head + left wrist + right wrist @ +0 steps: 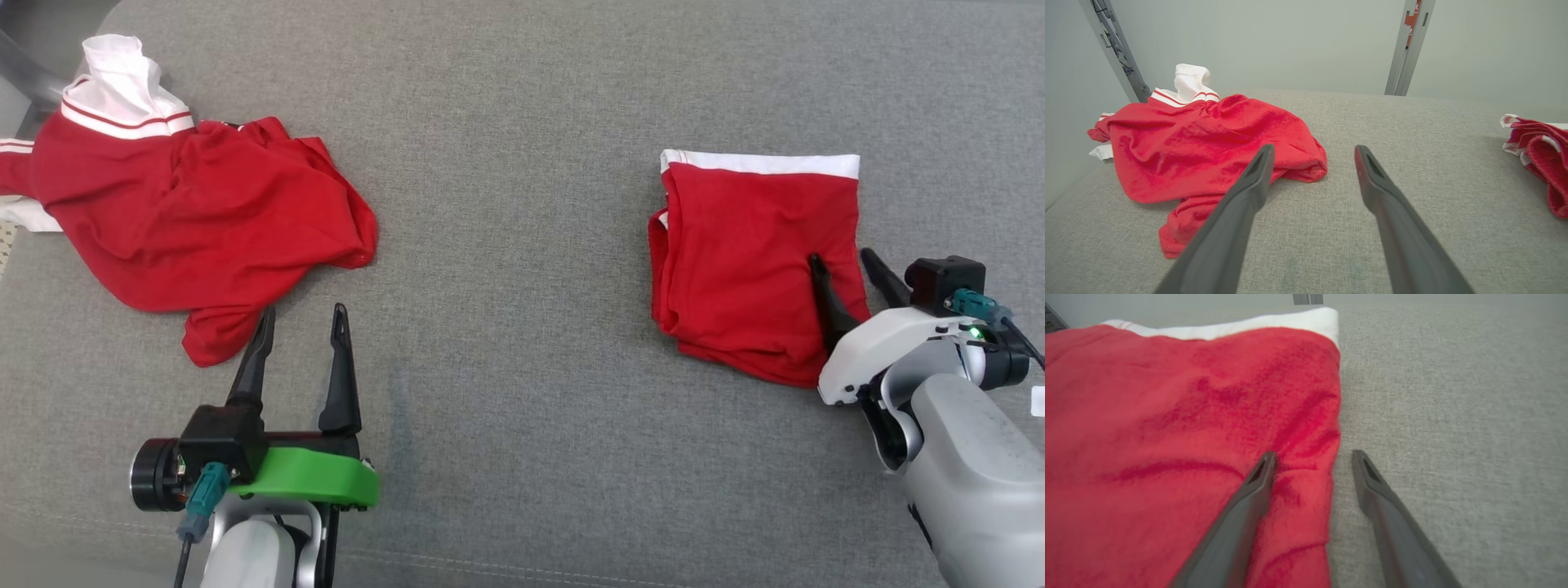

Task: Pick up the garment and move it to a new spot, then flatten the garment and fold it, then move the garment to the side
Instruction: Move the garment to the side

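On the head view's right I logged: folded shirt [755, 245] on grey cushion [522, 327]; right gripper [841, 255] parted, empty, straddling its edge. Left wrist view: left gripper [1314, 149] parted, empty, near crumpled shirt [1208, 139]. Right wrist view: one finger [1241, 514] over cloth.

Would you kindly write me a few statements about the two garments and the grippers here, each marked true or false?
1. The folded garment lies on the robot's right side. True.
2. The garment on the left is folded flat. False: the crumpled garment lies in a rumpled heap.
3. The left gripper is shut on cloth. False: it is open and grips nothing.
4. The right gripper is open at the folded garment's right edge, one finger over the cloth. True.
5. The two garments touch each other. False: a stretch of bare grey surface lies between them.
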